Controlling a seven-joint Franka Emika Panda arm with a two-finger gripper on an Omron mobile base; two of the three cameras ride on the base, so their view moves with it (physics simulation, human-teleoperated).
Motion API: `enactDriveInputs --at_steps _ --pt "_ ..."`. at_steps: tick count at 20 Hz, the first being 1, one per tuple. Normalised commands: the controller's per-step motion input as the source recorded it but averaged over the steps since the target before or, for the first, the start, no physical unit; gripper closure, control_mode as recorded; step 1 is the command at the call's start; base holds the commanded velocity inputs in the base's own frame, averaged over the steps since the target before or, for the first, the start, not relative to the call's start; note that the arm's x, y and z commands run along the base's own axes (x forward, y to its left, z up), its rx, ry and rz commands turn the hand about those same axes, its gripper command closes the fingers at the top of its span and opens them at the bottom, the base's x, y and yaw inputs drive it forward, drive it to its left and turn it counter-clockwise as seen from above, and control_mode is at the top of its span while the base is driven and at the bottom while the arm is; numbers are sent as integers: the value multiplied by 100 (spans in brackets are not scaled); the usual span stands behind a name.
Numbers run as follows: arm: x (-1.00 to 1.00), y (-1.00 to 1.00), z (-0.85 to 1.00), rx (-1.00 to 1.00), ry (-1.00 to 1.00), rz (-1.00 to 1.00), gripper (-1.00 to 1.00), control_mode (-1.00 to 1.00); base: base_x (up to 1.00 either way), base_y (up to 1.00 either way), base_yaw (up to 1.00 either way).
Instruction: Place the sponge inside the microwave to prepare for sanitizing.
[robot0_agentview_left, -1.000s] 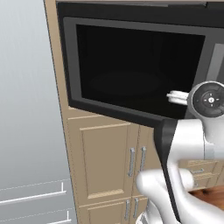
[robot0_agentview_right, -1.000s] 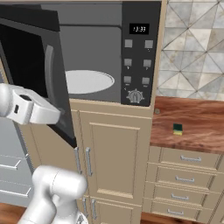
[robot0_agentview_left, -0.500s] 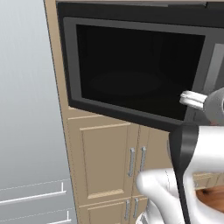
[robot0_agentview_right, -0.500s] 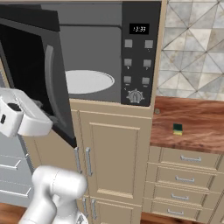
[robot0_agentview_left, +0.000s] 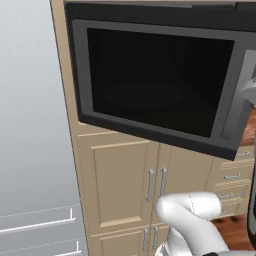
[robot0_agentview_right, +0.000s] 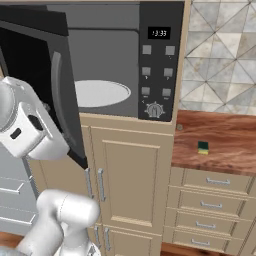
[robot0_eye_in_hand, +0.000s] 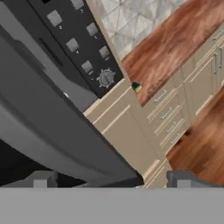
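The microwave (robot0_agentview_right: 107, 60) is built in above the cabinets, and its dark glass door (robot0_agentview_left: 155, 80) is swung wide open to the left. Inside lies the white turntable (robot0_agentview_right: 100, 93); the panel (robot0_agentview_right: 160, 60) with display, buttons and dial is on the right. The sponge (robot0_agentview_right: 202, 147), small, yellow with a green top, lies on the wooden counter (robot0_agentview_right: 225, 135) right of the microwave. It also shows as the sponge (robot0_eye_in_hand: 137, 86) in the hand view, far off. My gripper (robot0_eye_in_hand: 114, 180) is open and empty, beside the open door's outer edge, well left of the sponge.
Beige cabinet doors (robot0_agentview_right: 132, 175) stand under the microwave, and drawers (robot0_agentview_right: 215, 182) sit under the counter. A tiled wall (robot0_agentview_right: 220, 55) rises behind the counter. My arm (robot0_agentview_right: 25, 125) stands close in front of the open door. A grey panel (robot0_agentview_left: 30, 125) fills the left.
The hand has swung rightward away from the door's front, leaving the left base view, and has come nearer the right base camera. The door stays open and the sponge has not moved.
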Motion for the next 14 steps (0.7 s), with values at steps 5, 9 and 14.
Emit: enactDriveInputs --at_steps 5,9,14 --pt "7 -62 0 60 -2 0 -100 -100 0 0 0" --pt "27 -54 -14 45 0 0 -100 -100 0 0 0" --pt "61 -30 -25 37 0 0 -100 -100 0 0 0"
